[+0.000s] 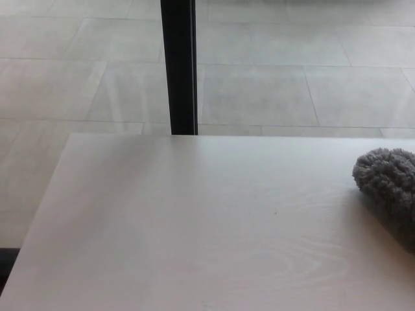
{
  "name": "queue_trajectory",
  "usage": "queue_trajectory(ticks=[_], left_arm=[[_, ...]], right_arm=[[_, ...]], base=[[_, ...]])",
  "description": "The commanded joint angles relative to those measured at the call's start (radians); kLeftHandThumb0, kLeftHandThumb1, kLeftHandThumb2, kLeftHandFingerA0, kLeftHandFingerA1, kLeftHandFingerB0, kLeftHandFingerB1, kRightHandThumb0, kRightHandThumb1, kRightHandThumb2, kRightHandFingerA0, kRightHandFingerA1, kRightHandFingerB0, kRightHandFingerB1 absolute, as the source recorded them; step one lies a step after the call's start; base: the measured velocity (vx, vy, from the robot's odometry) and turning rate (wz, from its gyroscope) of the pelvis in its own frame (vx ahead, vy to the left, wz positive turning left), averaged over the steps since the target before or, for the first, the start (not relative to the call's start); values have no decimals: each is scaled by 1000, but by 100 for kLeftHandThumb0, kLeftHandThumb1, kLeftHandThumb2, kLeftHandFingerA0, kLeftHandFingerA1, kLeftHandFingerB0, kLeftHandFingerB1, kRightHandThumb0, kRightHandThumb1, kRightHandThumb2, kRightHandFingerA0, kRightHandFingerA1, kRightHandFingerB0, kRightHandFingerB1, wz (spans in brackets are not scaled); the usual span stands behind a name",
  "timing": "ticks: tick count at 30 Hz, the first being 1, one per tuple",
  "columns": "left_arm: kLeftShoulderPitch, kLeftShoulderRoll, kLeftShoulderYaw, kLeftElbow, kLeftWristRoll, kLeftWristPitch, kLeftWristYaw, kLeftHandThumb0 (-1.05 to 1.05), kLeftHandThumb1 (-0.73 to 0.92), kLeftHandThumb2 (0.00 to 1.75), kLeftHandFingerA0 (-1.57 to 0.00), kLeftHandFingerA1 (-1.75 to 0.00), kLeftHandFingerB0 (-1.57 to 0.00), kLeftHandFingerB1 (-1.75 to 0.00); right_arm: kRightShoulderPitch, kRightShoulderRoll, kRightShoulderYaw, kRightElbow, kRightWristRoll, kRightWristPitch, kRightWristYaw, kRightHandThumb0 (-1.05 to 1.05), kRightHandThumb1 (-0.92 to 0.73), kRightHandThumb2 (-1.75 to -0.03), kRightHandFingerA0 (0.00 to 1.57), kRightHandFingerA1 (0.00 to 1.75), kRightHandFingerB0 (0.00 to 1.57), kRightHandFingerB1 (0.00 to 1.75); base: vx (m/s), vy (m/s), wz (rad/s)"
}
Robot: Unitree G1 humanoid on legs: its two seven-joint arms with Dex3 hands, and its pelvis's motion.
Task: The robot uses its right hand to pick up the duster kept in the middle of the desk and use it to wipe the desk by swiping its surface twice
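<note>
A grey fluffy duster (pixel 388 188) lies on the pale wooden desk (pixel 194 227) at the right edge of the head view, cut off by the picture's border. Its rounded end points toward the far left and the rest runs off to the lower right. Neither of my hands shows in the picture, and nothing touches the duster.
The desk's far edge (pixel 240 135) runs across the middle of the view and its left edge slants down to the lower left. Beyond it lies a grey tiled floor (pixel 272 78) with a black vertical post (pixel 179 65) standing just behind the desk.
</note>
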Motion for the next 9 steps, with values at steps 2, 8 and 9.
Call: queue_trajectory(ticks=[2,8,9], left_arm=[[9,27,-12,-3,8,28,27,-78,73,62,-37,-59,-20,-40],[3,31,0,-1,-3,45,28,-78,73,62,-37,-56,-22,-39],[5,31,-3,-2,0,40,24,-79,72,62,-37,-56,-21,-38]], right_arm=[[15,-3,40,4,110,-47,54,-79,-72,-61,49,91,25,62],[26,-3,109,5,119,-84,50,-76,-74,-62,29,92,24,60],[29,-3,117,5,119,-90,52,-76,-74,-62,27,91,26,60]], base=[[0,0,0],[0,0,0],[0,0,0]])
